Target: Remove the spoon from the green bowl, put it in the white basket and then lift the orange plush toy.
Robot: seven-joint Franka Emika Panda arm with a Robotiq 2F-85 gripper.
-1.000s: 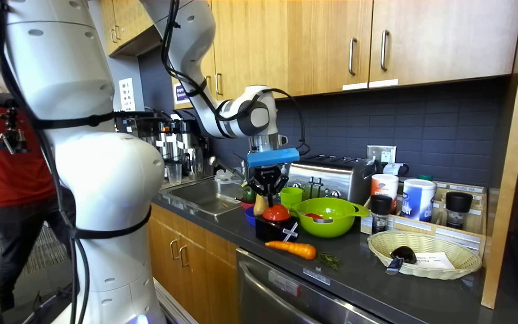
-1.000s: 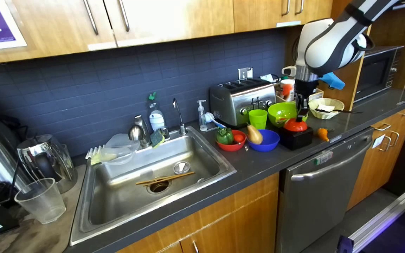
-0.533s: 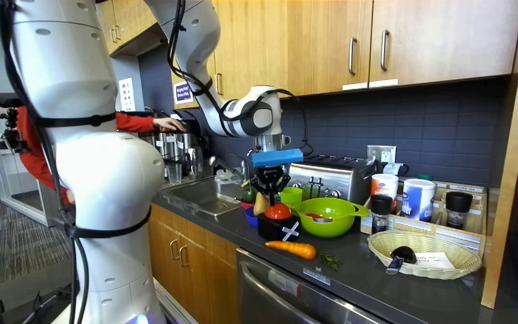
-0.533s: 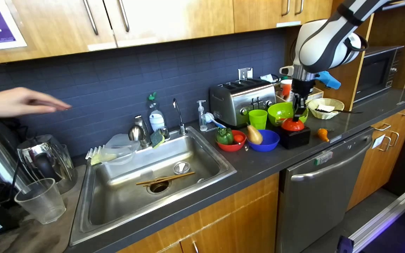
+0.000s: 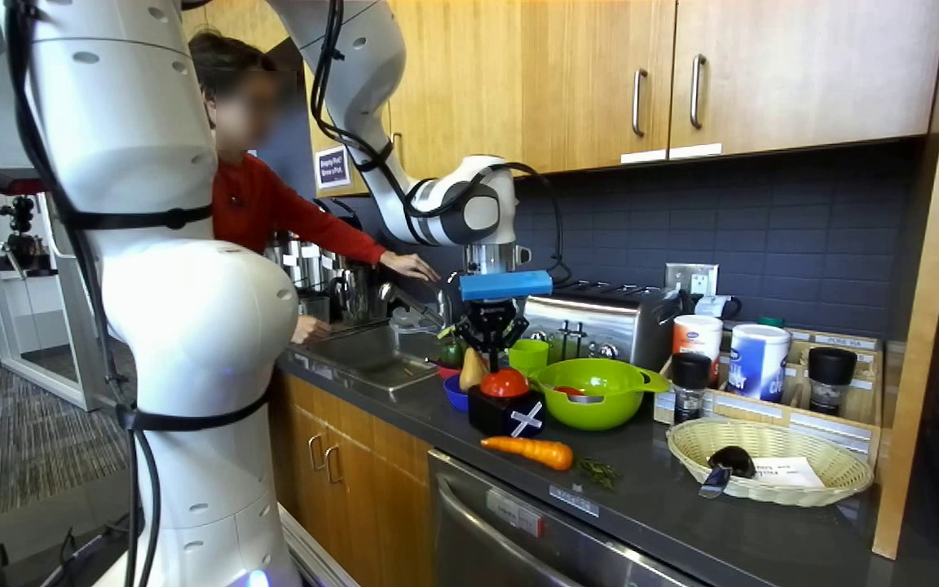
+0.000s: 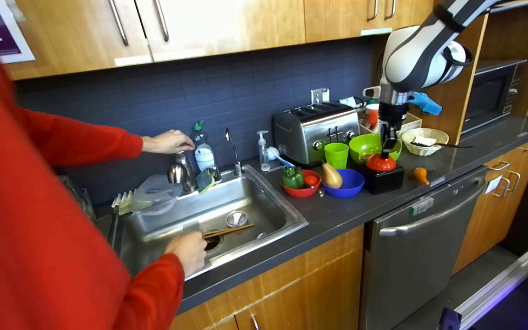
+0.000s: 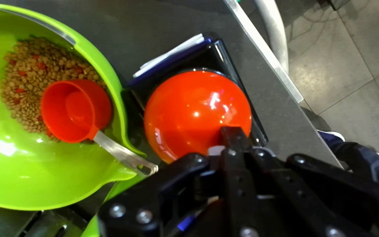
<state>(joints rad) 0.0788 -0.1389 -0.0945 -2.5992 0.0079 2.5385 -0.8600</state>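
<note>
The dark spoon [image 5: 732, 461] lies in the white basket [image 5: 836, 471], its handle over the rim. The green bowl [image 5: 600, 409] holds brownish grains and a red measuring cup [image 7: 77, 110]. My gripper [image 5: 492, 368] is shut with nothing between its fingers. Its tips rest against or just over a shiny orange-red dome [image 7: 192, 108] on a black box [image 5: 494, 416], beside the green bowl. The wrist view shows the fingertips [image 7: 234, 133] over the dome's edge. An orange carrot-shaped thing [image 5: 528, 450], perhaps the plush toy, lies on the counter in front of the box.
A blue bowl [image 6: 351, 185], a red bowl [image 6: 300, 190] and a green cup [image 6: 336, 156] stand between the box and the sink [image 6: 264, 206]. A toaster [image 6: 319, 133] stands behind. A person in red [image 6: 39, 206] leans over the sink.
My gripper and the black box with its dome have shifted slightly toward the back wall. The person has come to the sink and reaches over it with both hands.
</note>
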